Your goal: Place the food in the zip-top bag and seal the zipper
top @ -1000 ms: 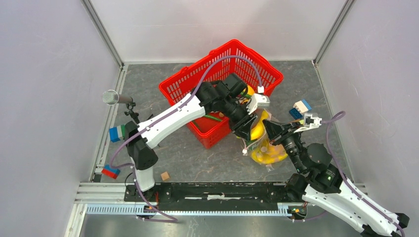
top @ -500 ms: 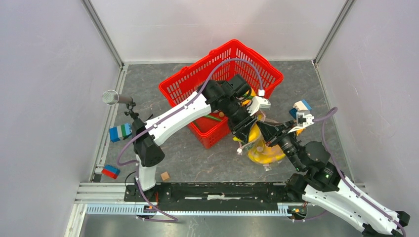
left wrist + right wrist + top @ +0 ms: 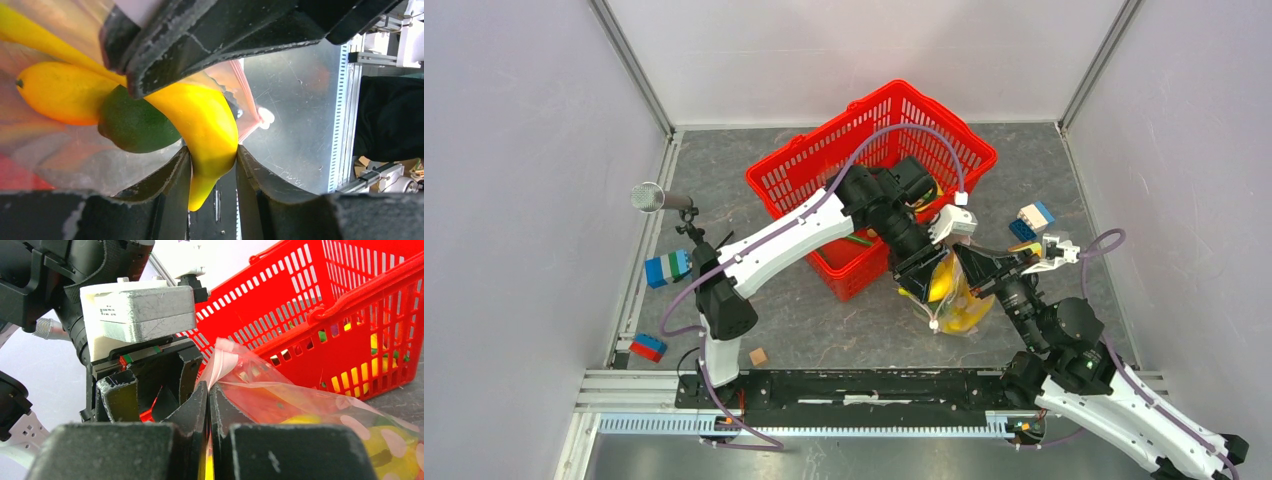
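Observation:
My left gripper (image 3: pixel 212 150) is shut on a yellow toy banana (image 3: pixel 200 112), whose tip pokes out between the fingers. Beyond it a green fruit (image 3: pixel 135 125) and a yellow-orange fruit (image 3: pixel 60 92) lie against the clear film of the zip-top bag (image 3: pixel 959 315). The pinkish zipper (image 3: pixel 246 97) runs beside the banana. My right gripper (image 3: pixel 209 387) is shut on the bag's mouth edge (image 3: pixel 222 362), holding it up off the floor. In the top view the left gripper (image 3: pixel 924 275) and the right gripper (image 3: pixel 966 260) meet over the bag, right beside the basket.
The red mesh basket (image 3: pixel 824 170) stands just behind the bag, with more food in it. Building bricks lie at the right (image 3: pixel 1034 220) and at the left (image 3: pixel 662 268), (image 3: pixel 648 347). A wooden cube (image 3: pixel 758 356) sits near the rail. Grey walls close in three sides.
The left gripper has come a little nearer with the banana. The bag's mouth is still held up, and the bag is still beside the basket.

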